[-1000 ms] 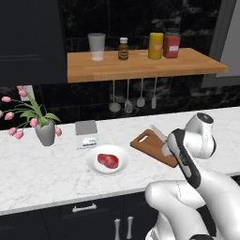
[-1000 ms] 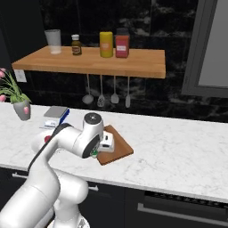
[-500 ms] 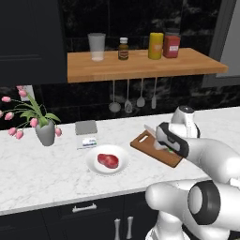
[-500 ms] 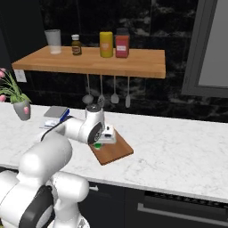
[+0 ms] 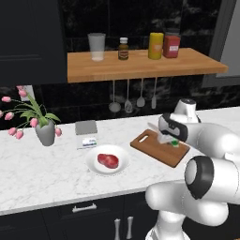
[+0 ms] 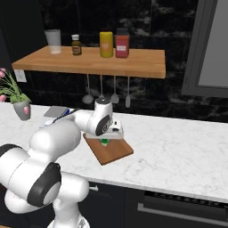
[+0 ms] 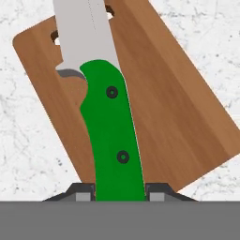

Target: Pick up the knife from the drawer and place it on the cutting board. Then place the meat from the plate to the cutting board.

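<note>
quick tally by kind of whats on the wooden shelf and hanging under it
Clear glass: 1
Small brown bottle: 1
Yellow canister: 1
Red canister: 1
Grey utensils hanging under the shelf: 4
Total: 8

The cutting board (image 5: 161,148) lies on the counter (image 5: 47,164), to the right of the plate (image 5: 108,160), which carries the meat (image 5: 108,161). The knife (image 7: 101,108) hangs over the board in the gripper (image 7: 119,191). Behind, a shelf (image 5: 140,65) runs above hanging ladles (image 5: 126,96).
</note>
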